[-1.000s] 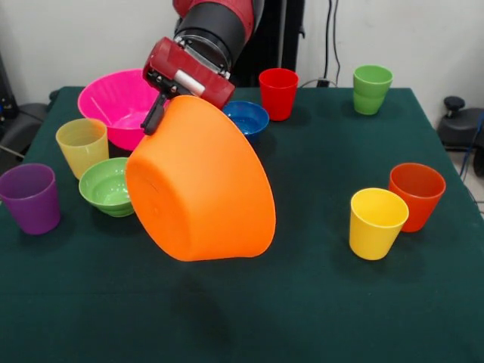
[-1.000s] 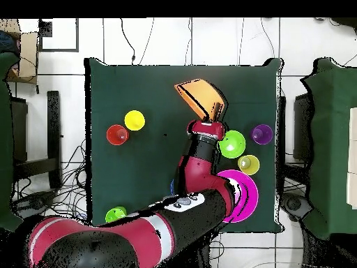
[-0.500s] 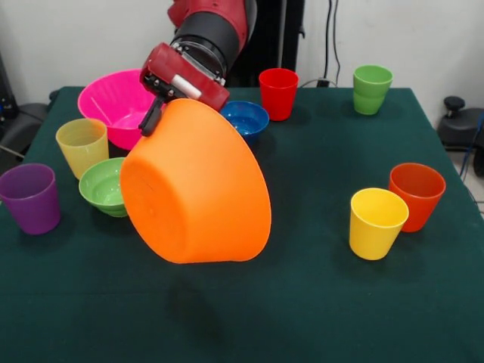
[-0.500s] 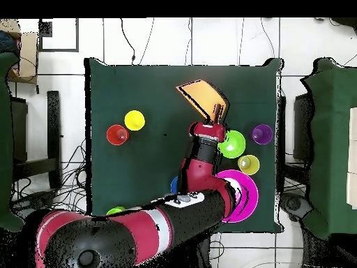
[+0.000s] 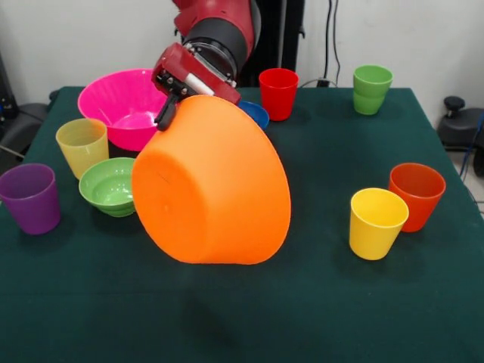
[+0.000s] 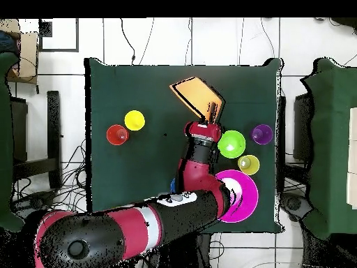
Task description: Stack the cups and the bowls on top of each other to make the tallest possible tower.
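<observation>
End effector (image 5: 175,97) grips orange bowl (image 5: 212,185) by its rim; bowl has drifted right, tilted, airborne, nothing stacked yet.

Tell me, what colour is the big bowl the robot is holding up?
Orange bowl, clearest in the front view.

Even bright light (soft shadows)

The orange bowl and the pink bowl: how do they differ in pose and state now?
The orange bowl is lifted off the table, gripped at its rim by the tool; the pink bowl rests on the table. The orange bowl is tipped on its side, bottom toward the front camera; the pink bowl sits upright, opening up. Both are large, round bowls.
</observation>
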Motion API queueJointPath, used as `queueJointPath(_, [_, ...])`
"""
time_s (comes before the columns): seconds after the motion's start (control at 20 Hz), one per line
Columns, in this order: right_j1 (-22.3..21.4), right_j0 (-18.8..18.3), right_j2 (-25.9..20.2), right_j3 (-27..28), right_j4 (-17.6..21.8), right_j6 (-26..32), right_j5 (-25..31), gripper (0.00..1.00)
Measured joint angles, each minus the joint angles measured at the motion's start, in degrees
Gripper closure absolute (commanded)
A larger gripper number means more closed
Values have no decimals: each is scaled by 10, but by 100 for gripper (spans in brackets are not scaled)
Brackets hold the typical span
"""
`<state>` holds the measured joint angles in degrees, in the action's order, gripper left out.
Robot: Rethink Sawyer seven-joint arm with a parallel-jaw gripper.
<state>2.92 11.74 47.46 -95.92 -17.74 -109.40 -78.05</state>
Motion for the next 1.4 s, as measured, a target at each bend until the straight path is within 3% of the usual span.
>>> queueJointPath(0.55, [40,45,9,-34,-26,0,-34,100])
queueJointPath(0.95, [67,78,9,-95,-46,0,-65,100])
queueJointPath(1.3, [89,107,9,-165,-85,0,-116,100])
queueJointPath(1.4, [97,120,7,-198,-114,0,-146,100])
